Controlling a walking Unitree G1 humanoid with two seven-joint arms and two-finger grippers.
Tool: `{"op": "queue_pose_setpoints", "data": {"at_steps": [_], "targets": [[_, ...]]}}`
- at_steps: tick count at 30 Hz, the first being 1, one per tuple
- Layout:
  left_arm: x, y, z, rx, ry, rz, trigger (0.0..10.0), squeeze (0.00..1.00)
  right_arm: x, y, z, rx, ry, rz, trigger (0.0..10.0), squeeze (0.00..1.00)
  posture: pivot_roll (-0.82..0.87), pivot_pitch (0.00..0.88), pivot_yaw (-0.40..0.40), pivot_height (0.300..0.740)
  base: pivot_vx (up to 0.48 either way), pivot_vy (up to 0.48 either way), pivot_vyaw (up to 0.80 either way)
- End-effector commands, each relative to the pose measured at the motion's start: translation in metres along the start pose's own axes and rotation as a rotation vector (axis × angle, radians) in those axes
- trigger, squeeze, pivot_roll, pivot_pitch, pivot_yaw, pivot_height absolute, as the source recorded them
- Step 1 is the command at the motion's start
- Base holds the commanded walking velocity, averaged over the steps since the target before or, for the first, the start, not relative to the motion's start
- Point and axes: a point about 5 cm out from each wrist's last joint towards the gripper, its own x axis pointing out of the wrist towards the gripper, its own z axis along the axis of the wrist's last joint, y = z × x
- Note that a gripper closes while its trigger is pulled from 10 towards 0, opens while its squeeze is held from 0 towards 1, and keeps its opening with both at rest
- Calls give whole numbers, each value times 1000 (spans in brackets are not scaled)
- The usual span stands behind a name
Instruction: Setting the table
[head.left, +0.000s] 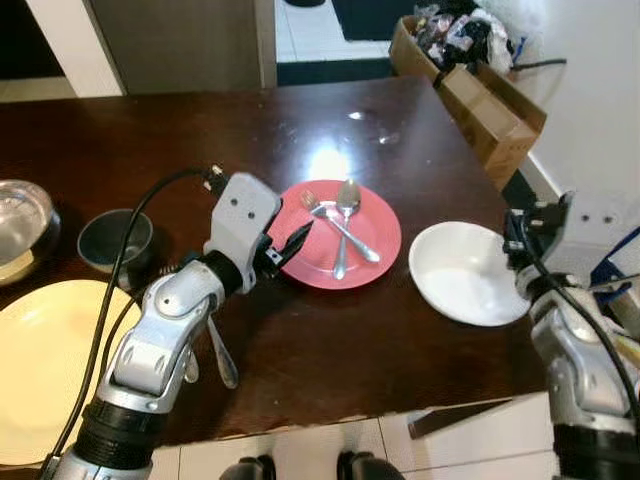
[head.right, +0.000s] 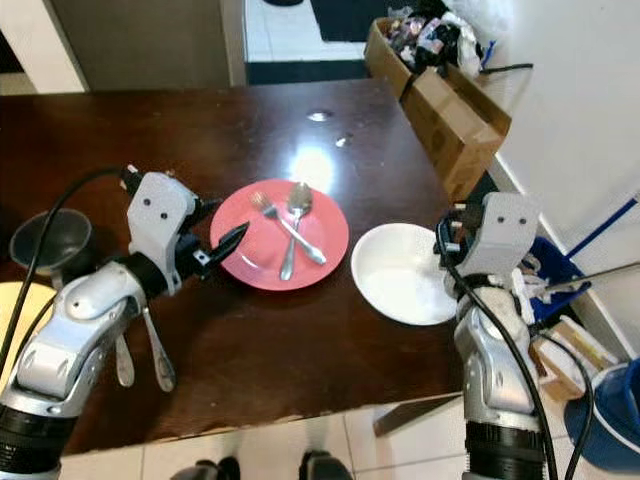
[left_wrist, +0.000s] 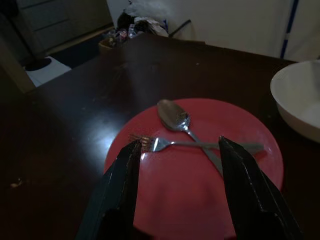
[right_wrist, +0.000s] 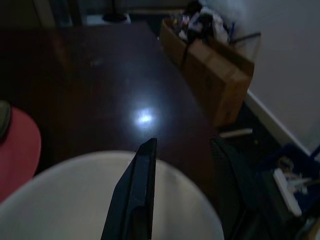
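Red plate (head.left: 345, 238) sits mid-table on the dark wood table (head.left: 300, 340), w/ a fork (head.left: 338, 224) and spoon (head.left: 344, 222) lying crossed on it, spoon bowl pointing toward the far side. Left gripper (head.left: 293, 243) hovers right at the plate's near-left edge, fingers spread apart w/ nothing between them; in the left wrist view the two black fingers (left_wrist: 120, 190) frame the fork and spoon from just above the plate's rim.

White bowl (head.left: 462, 272) is just beside the plate on the robot's right, near the table edge, nothing in it afaict. Right gripper (right_wrist: 185, 195) is over the bowl's right rim, fingers apart, one over the bowl and the other outside it, not clamped on anything.

Left side of the table: small dark bowl (head.left: 114, 240), can't tell what's inside, a metal bowl (head.left: 22, 222) at the far left, and a big pale yellow plate (head.left: 45, 360) at the near-left corner. Two more utensils (head.right: 140, 355) lie on the wood under the left arm.

Cardboard box (head.left: 478, 95) full of dark jumbled stuff sits on the floor by the wall past the table's right side.
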Motion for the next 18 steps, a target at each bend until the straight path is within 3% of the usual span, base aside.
{"op": "queue_pose_setpoints", "data": {"at_steps": [1, 6, 11, 13, 15, 18], "targets": [[-3, 1, -4, -12, 16, -8, 10000, 0, -6, -6, -3, 16, 40, -11, 10000, 0, -131, 83, 59, 740, 0, 0, 0], [-5, 8, -5, -1, 27, -6, 10000, 0, -19, -18, -5, 16, 102, -95, 10000, 0, -137, 83, 57, 740, 0, 0, 0], [-6, 11, -6, 6, 30, -4, 10000, 0, -34, -28, -8, -45, 114, -145, 10000, 0, -153, 95, 67, 740, 0, 0, 0], [-5, 13, -6, 11, 31, -8, 10000, 0, -44, -33, -14, 47, 129, -172, 10000, 0, -153, 95, 67, 740, 0, 0, 0], [-4, 13, -6, 13, 31, -10, 10000, 0, -46, -33, -15, 61, 130, -179, 10000, 0, -153, 95, 67, 740, 0, 0, 0], [-3, 13, -5, 11, 30, -11, 10000, 0, -46, -33, -21, 169, 153, -166, 10000, 0, -161, 96, 80, 740, 0, 0, 0]]}}
